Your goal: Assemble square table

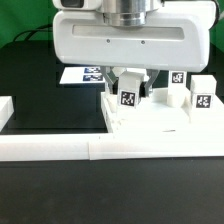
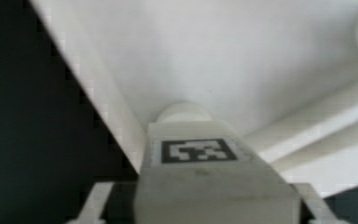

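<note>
Low white border wall (image 1: 100, 148) sits up front; behind it the gripper (image 1: 129, 88) is clamped on a small white tagged leg (image 1: 128, 96), white square slab (image 1: 150, 118) right underneath.

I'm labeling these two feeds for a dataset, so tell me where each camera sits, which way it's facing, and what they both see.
Exterior view: off the arm, low in front of the table, facing the square table, its legs and the gripper with its wide white housing.
Wrist view: on the wrist, looking down between the jaws at a tagged leg over the white slab; fingertips show at the edge.
Shared: that tagged leg and the slab.
</note>
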### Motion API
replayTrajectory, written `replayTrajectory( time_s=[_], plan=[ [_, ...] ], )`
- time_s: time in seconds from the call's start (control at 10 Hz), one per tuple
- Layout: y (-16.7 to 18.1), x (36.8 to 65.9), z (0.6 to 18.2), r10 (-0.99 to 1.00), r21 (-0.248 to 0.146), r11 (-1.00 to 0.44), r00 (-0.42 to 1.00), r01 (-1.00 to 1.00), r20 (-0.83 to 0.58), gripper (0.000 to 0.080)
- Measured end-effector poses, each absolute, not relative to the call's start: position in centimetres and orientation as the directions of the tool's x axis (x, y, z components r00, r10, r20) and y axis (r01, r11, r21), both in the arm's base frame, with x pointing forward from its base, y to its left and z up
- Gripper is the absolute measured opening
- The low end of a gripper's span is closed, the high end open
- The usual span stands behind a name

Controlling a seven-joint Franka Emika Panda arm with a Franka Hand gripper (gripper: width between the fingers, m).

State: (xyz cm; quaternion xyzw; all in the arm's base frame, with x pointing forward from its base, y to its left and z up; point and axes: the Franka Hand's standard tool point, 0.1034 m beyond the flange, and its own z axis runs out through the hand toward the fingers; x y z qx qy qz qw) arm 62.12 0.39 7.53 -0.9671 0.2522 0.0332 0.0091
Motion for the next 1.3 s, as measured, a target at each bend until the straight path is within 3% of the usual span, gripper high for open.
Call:
replayTrajectory(
  time_s=[0.4, 0.8, 1.1, 1.3],
  plan=[
    [0.38, 62.12, 7.44, -0.686, 0.016, -0.727, 0.725, -0.687, -0.066, 0.0288],
    [0.07, 62.61, 7.36, -0.971, 0.003, -0.235, 0.235, -0.972, -0.035, 0.0290],
    [0.31, 62.57, 7.22, -0.989, -0.069, 0.138, -0.133, -0.988, -0.071, 0.0290],
    [0.37, 62.61, 7.23, -0.988, -0.069, 0.141, -0.136, -0.988, -0.070, 0.0296]
  ],
)
